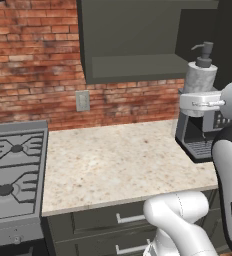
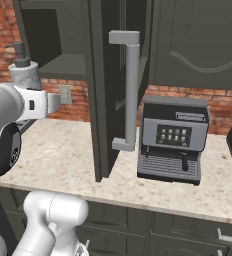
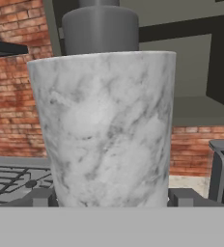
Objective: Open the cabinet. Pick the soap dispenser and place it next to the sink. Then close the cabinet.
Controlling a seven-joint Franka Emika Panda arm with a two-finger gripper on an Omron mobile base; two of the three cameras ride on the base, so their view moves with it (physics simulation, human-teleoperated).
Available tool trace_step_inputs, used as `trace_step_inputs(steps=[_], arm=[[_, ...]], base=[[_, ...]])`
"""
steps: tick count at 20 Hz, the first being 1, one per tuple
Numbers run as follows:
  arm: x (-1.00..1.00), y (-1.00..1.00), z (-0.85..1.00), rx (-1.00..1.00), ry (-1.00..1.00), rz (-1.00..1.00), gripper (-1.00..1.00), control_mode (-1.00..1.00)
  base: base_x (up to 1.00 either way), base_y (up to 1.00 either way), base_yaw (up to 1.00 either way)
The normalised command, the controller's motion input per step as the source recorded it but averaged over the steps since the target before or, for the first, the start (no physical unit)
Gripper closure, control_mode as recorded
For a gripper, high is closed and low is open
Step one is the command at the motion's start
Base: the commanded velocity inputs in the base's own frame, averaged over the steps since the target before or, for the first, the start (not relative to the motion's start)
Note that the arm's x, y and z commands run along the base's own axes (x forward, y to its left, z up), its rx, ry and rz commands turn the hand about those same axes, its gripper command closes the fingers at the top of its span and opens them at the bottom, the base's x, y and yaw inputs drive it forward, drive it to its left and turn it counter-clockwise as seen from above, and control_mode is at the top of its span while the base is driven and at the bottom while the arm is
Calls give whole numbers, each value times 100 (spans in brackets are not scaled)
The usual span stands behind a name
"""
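Observation:
The soap dispenser (image 1: 200, 76), a grey marbled bottle with a dark pump head, hangs in the air in front of the open cabinet (image 1: 133, 65), above the counter's right part. My gripper (image 1: 198, 91) is shut on its lower body. In the hand view the soap dispenser (image 3: 109, 130) stands close between the two fingertips (image 3: 41, 198). From the right I see the soap dispenser (image 2: 25, 75) on top of my hand, left of the cabinet door (image 2: 100, 100), which stands swung out edge-on with its silver bar handle (image 2: 132, 90). The sink is out of view.
A grey coffee machine (image 2: 173, 140) stands on the speckled counter (image 1: 118, 160), just right of the open door. A gas stove (image 1: 13, 170) lies at the left. A wall outlet (image 1: 82, 101) sits on the brick wall. Drawers (image 1: 130, 217) run below the counter.

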Motion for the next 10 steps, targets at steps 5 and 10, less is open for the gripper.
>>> trace_step_inputs(steps=[5,10], arm=[[0,0,0,0,0,0,100,-100],[0,0,0,0,0,0,100,-100]], base=[[0,0,0],[0,0,0]])
